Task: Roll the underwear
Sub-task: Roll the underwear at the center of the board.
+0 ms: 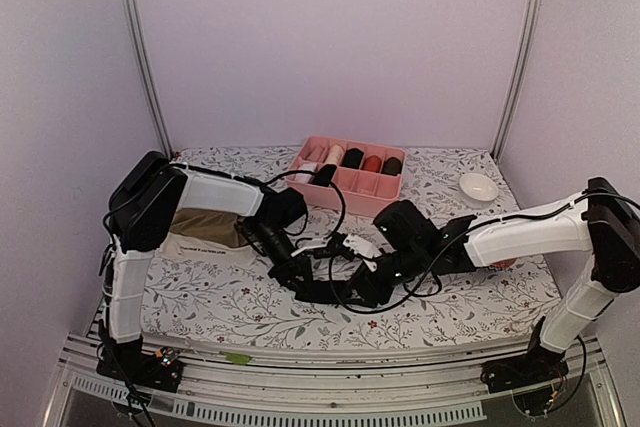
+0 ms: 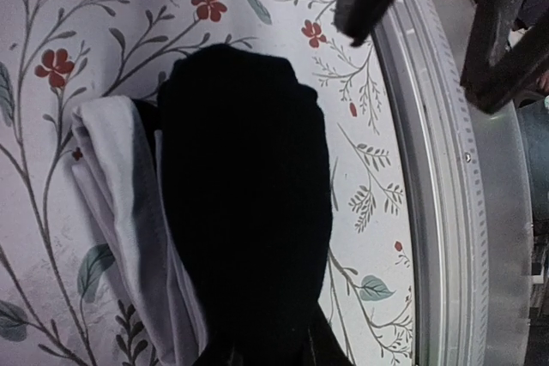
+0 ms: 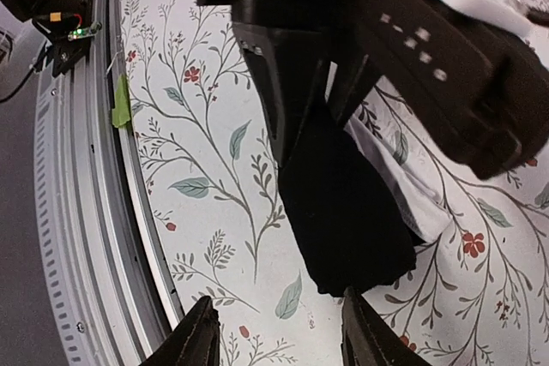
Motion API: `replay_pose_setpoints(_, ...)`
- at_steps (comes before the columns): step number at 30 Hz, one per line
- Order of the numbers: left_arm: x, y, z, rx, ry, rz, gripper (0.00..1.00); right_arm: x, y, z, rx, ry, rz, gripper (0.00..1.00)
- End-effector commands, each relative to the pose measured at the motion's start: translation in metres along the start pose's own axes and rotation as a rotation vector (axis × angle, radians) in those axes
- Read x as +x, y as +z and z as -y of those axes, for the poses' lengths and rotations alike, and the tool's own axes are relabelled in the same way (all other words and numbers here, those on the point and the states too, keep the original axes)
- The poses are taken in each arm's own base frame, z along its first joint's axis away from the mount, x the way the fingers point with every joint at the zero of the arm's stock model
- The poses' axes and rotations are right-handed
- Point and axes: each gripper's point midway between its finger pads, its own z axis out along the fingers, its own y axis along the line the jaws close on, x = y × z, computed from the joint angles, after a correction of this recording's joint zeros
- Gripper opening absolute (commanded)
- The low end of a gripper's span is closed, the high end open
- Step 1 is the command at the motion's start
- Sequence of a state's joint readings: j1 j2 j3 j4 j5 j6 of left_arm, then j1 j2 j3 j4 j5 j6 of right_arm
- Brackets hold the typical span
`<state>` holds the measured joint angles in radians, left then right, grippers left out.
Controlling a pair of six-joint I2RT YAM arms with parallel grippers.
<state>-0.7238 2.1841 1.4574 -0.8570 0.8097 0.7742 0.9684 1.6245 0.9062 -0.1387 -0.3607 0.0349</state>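
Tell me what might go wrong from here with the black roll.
1. The right gripper stands open, so only the left gripper pinches the black underwear. Its white trim spills out sideways, so the roll may loosen.
2. The roll lies close to the table's metal edge rail; a drag that way might snag it or tip it off.
3. Both grippers sit very close together and may bump.
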Motion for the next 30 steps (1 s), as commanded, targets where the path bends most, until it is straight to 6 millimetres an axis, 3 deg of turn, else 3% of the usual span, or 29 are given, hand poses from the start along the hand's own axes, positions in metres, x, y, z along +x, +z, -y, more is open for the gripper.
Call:
replay_pose_setpoints(1, 0.027, 0.012, -0.001, 0.078, -0.106, -0.086, 0.00, -0.023, 0.008, 0.005, 0.129, -0.178, 0.023, 0.50)
replay_pose_setpoints(10, 0.030, 0.016, -0.005, 0.095, -0.123, -0.097, 0.02, -0.029, 0.043, 0.009, 0.150, -0.299, -0.042, 0.51)
replay_pose_setpoints(14, 0.029, 0.015, -0.008, 0.094, -0.124, -0.092, 0.03, -0.009, 0.059, 0.012, 0.134, -0.310, -0.112, 0.49)
replay_pose_setpoints(18, 0.023, 0.009, -0.010, 0.088, -0.125, -0.061, 0.09, 0.016, 0.068, 0.014, 0.106, -0.281, -0.166, 0.35)
replay_pose_setpoints(23, 0.005, -0.014, -0.011, 0.046, -0.105, 0.043, 0.28, 0.040, 0.076, 0.007, 0.041, -0.206, -0.216, 0.23)
replay_pose_setpoints(30, -0.017, -0.068, -0.012, -0.151, -0.033, 0.220, 0.44, 0.056, 0.082, 0.004, -0.055, -0.064, -0.250, 0.20)
